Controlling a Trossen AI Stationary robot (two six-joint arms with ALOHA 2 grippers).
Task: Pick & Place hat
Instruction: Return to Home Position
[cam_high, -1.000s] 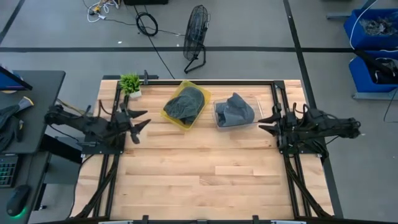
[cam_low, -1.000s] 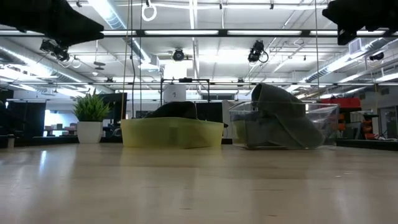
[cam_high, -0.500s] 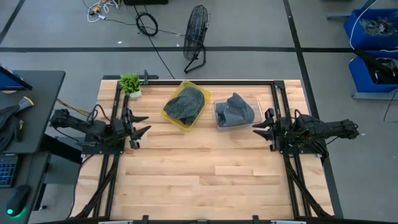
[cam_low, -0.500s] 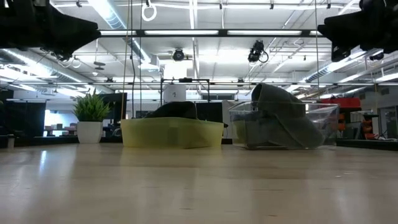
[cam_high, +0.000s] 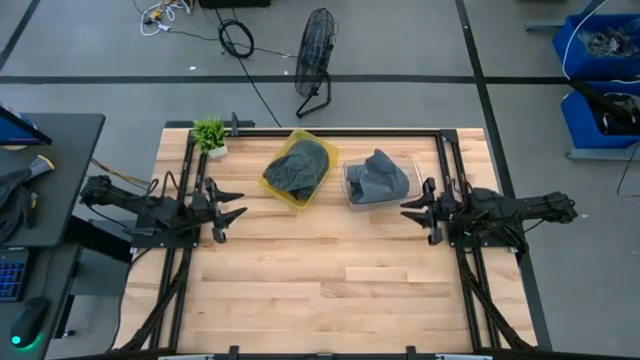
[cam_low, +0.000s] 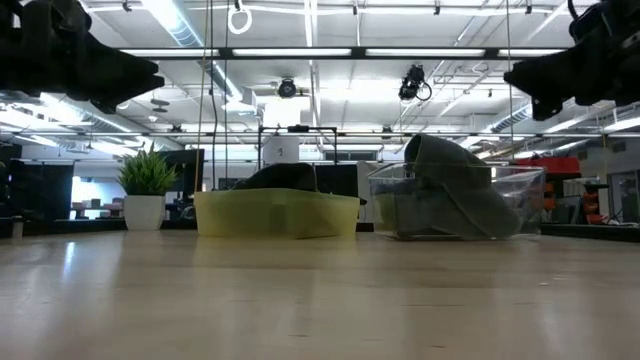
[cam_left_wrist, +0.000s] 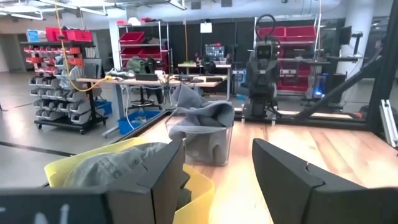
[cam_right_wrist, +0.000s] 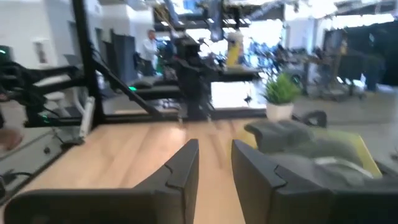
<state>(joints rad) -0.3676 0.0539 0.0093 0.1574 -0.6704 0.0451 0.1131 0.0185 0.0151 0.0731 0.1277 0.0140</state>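
A dark green hat lies in a yellow bin at the table's far middle. To its right, a grey hat sits heaped in a clear bin, rising above its rim. My left gripper hovers open over the table's left side, pointing right toward the bins. My right gripper hovers open just right of the clear bin, pointing left. Both are well above the table in the low view, and neither touches anything.
A small potted plant stands at the far left corner. Black frame rails run along both sides of the table under the arms. Bare wood fills the near half. A floor fan stands beyond the far edge.
Both grippers have come down somewhat. The right gripper has moved toward the table's left, closer to the clear bin. The left gripper has shifted slightly toward the near edge. The hats and bins have stayed put.
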